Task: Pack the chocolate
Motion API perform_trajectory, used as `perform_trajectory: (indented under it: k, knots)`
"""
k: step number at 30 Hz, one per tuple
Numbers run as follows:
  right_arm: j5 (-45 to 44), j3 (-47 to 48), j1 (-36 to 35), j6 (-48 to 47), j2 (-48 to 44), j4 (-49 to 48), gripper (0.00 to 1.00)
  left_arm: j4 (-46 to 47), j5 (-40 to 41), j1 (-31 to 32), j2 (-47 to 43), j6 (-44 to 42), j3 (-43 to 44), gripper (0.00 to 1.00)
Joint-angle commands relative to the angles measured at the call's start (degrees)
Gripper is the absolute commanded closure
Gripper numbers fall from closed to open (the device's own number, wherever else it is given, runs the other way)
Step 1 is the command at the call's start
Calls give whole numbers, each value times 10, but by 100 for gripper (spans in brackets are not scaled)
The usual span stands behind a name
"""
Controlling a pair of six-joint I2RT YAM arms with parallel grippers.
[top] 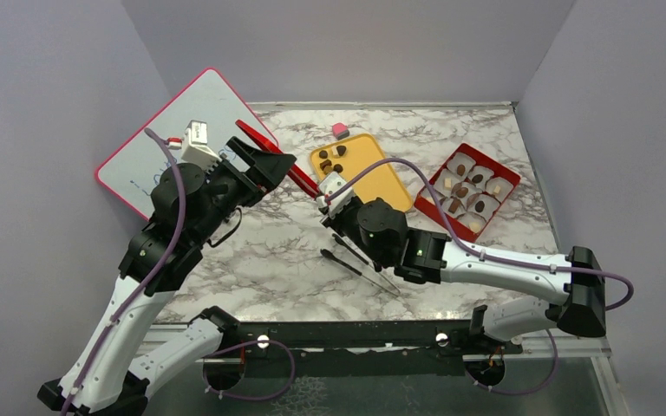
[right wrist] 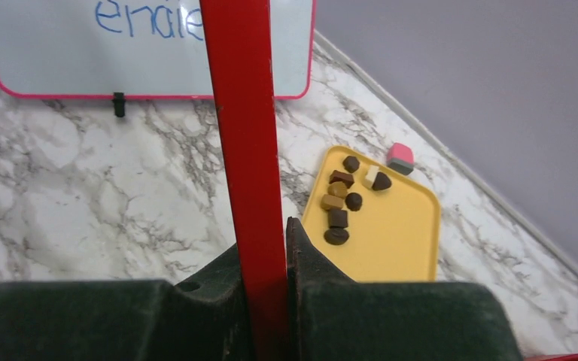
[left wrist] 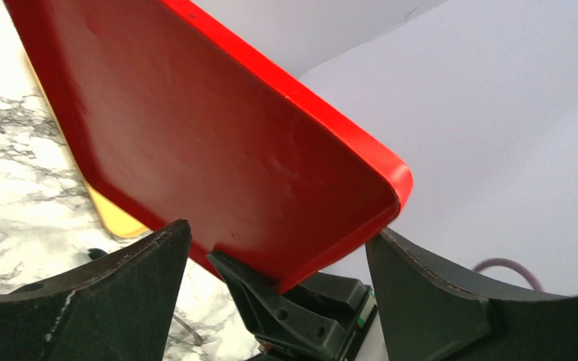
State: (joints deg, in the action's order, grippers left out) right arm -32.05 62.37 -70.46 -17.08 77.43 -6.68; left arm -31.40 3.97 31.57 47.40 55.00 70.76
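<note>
The right end effector [right wrist: 271, 244] pinches one edge of a red lid [right wrist: 244, 113], holding it on edge above the bench [top: 260, 260]. The left end effector [left wrist: 278, 233] is spread wide, with the lid's far-left corner sticking out beyond its fingers. Some chocolate [top: 329, 159] lies at the far end of a yellow tray [top: 381, 186]. More sits in white cups inside the red box [top: 427, 206] on the right.
</note>
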Motion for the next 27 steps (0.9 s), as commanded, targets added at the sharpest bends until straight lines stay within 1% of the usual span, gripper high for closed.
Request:
perform_trajectory:
  k: [1,3,6,7,10,11,13,15,16,17,19,21,23,25,26,27]
  knots:
    - [-68,39,-4,-73,38,-33,99,20,37,-1,26,-31,19,20]
    - [-85,49,-4,-80,57,-31,99,28,48,-1,31,-35,18,21]
    - [-98,54,-4,-78,75,-30,99,41,68,-1,32,-41,7,29]
    - [-100,55,-4,-76,80,-29,99,43,80,-1,31,-38,2,35]
    - [-112,58,-5,-71,96,-28,97,49,111,-1,27,-29,-15,58]
    - [-115,58,-5,-71,102,-28,97,49,120,-1,26,-25,-20,63]
    - [-119,58,-5,-72,112,-31,95,50,131,-1,30,-21,-25,69]
    - [-127,56,-5,-72,121,-37,91,50,133,-1,34,-23,-26,75]
    - [-131,54,-5,-72,123,-41,88,50,135,-1,36,-24,-27,80]
    - [-132,51,-5,-72,126,-43,85,51,137,-1,38,-24,-29,86]
    - [-131,47,-5,-60,125,-43,74,51,144,-1,38,-21,-32,100]
    - [-114,43,-5,-23,117,-20,61,56,147,-1,34,-17,-40,100]
    - [-74,35,-4,23,99,9,47,68,142,-1,25,-19,-49,100]
    - [-22,20,-2,63,76,25,33,84,132,-1,16,-29,-59,100]
    - [14,21,-1,87,66,48,27,92,128,-1,11,-33,-63,100]
    - [45,23,1,106,54,63,23,99,123,-1,7,-35,-68,100]
